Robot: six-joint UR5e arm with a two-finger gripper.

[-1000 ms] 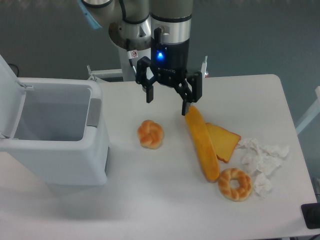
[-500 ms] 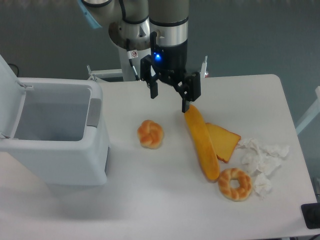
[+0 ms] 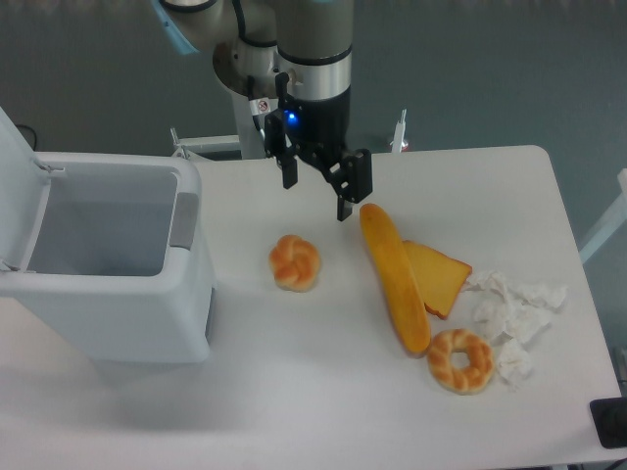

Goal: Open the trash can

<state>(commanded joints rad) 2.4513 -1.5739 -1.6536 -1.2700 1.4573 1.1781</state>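
My gripper (image 3: 315, 199) hangs above the far middle of the table (image 3: 294, 392), fingers spread apart and holding nothing, because the job I am here for looks done. The trash can (image 3: 108, 284) sits at the left edge of the table, well apart from me, and its lid (image 3: 15, 186) stands tilted up and back on the hinge side, leaving the mouth wide and the pale inside bare as far as I can see. The grey push-button tab (image 3: 183, 220) faces my side of the rim, which is why I judge I need not press anything more.

Below and a little to the front of my fingers lies a round knotted bun (image 3: 295, 262). To its right a long baguette (image 3: 394, 277) lies angled, resting against a slice of toast (image 3: 438, 277). Nearer the front edge sits a ring-shaped bagel (image 3: 459, 360), touching some crumpled white tissue (image 3: 514, 311). I touch none of these; my open jaws simply stay clear above them.
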